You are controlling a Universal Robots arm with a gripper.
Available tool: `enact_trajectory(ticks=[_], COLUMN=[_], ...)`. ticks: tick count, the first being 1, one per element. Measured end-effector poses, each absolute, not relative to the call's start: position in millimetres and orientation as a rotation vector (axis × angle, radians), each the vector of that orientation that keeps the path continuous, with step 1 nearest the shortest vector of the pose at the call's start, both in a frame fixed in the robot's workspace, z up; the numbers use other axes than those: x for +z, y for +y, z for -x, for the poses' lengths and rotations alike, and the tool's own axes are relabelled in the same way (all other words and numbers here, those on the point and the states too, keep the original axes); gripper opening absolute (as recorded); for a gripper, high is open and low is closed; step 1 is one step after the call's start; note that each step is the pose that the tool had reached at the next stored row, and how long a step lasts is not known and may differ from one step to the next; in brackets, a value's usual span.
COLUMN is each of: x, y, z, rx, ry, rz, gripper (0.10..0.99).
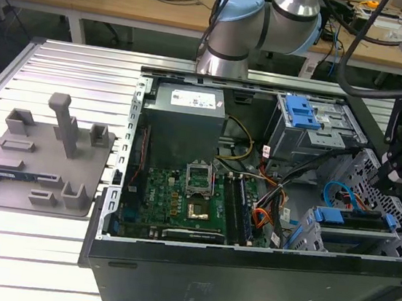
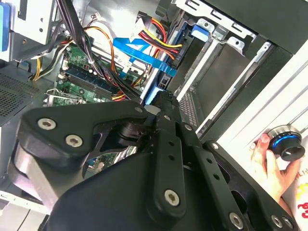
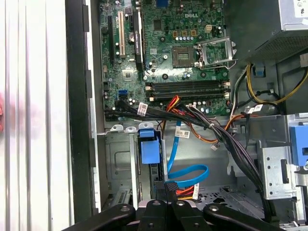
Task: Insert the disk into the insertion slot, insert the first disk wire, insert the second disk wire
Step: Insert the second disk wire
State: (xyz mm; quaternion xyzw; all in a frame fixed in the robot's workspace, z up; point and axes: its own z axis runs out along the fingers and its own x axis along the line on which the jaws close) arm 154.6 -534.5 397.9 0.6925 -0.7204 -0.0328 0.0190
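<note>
- The black, bolted linkage of the gripper [image 2: 166,103] lies closest to the lens in the second wrist view; its two fingers [image 2: 168,144] are pressed together into one narrow bar, and whether they pinch anything at the tip cannot be made out.
- Just beyond that tip runs a flat blue ribbon cable [image 2: 139,50], beside a bundle of red, yellow and black wires [image 2: 156,29].
- In the first wrist view the closed fingertips [image 3: 166,204] sit over a black cable plug [image 3: 171,186] at the end of the looped blue cable [image 3: 185,173].
- The disk, a drive in a bright blue plastic caddy [image 1: 358,219], is seated in the low grey perforated sheet-metal insertion slot [image 1: 387,250] at the case corner on the exterior view's right; its blue front tab [image 3: 148,149] shows in the first wrist view.
- A thick black cable bundle [image 3: 202,122] crosses above the slot, narrowing the room around the fingers.
- A green motherboard [image 1: 187,200] covers part of the case floor.
- Outside the case edge, a hand [image 2: 269,168] grips a black knob with a blue ring [image 2: 286,144].
</note>
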Motion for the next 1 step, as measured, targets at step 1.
enact_trajectory(ticks=[1], x=[397.9], y=[-534.5], z=[-154.5], rx=[-0.102], ry=[-2.236], rz=[-2.150], gripper=[0.106])
